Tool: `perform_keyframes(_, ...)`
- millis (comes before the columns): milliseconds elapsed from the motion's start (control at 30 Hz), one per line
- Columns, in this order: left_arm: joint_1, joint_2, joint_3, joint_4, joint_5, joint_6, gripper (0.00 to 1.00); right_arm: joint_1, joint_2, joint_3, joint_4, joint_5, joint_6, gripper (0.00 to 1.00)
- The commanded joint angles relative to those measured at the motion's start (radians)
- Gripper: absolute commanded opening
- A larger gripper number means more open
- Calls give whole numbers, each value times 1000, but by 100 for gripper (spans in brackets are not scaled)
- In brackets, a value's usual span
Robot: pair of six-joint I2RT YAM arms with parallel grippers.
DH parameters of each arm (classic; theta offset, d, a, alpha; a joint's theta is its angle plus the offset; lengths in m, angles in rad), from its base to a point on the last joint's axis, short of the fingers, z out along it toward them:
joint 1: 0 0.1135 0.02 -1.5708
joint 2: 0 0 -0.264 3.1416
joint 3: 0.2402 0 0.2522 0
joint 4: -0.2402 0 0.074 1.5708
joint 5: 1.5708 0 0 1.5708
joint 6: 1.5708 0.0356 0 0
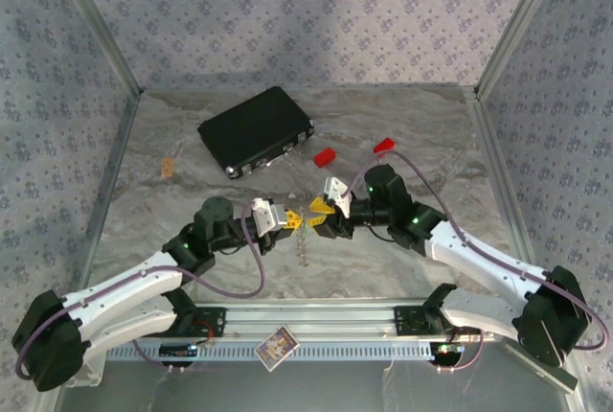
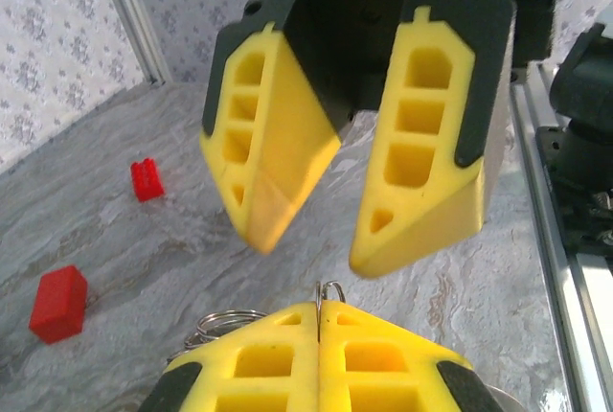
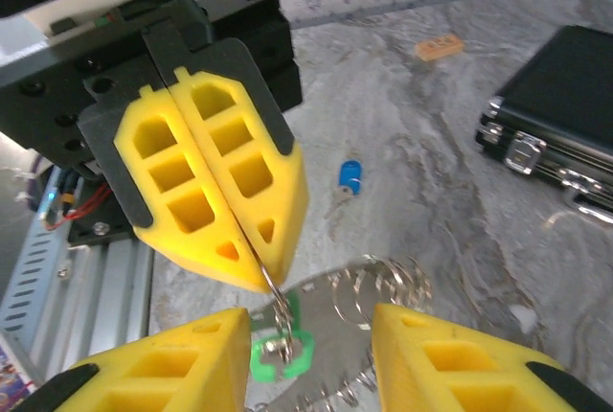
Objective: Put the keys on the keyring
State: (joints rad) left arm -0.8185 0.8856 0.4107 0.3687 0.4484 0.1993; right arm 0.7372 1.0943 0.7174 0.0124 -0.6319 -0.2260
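Between the fingers of the right gripper (image 3: 311, 326), just under the left gripper (image 3: 268, 276) tips: keyring (image 3: 378, 287) and one key (image 3: 259, 356); farther out, the other key (image 3: 350, 178).

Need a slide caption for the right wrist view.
Left gripper pinches the keyring near the green key; right gripper open.

We see yellow jaws, a grey marbled worktop (image 1: 421, 125), red blocks (image 2: 58, 303), black case (image 1: 255, 130), blue-headed key (image 3: 350, 177), green-headed key (image 3: 287, 350), silvery keyring (image 3: 388, 283).

Lab test cell, aluminium frame (image 1: 99, 24), patterned walls (image 1: 306, 10), marbled table (image 1: 431, 144)
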Motion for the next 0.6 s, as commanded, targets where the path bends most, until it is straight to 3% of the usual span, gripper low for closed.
perform_keyframes(0, -2, -2, -25, 185, 57, -32, 0, 4, 16, 24, 36, -92, -6, 37)
perform_keyframes(567, -3, -15, -56, 228, 62, -74, 0, 28, 23, -11, 67, -71, -13, 20)
